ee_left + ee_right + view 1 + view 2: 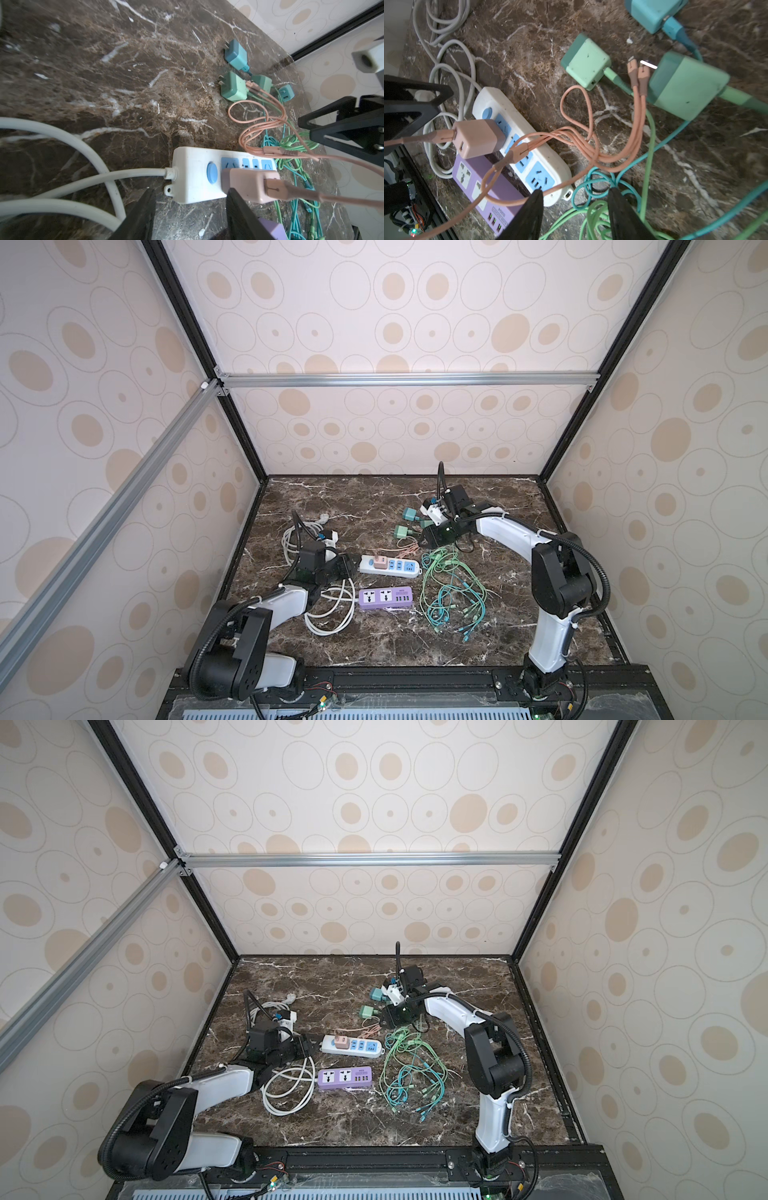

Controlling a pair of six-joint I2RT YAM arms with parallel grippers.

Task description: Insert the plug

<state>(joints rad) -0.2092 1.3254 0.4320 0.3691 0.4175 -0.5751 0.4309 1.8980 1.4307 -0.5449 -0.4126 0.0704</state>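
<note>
The pink plug (247, 185), seated in the white power strip (193, 158), looks light, rigid and smooth, best pinched across its flat sides. The left hand (190, 193) and right hand (575, 191) both gape empty.

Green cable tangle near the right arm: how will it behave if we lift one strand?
Likely floppy: the green cable tangle lies in loose loops, so it should sag rather than hold shape. Strands cross one another, so lifting one probably drags others. One runs to the green charger, which may slide along too.
</note>
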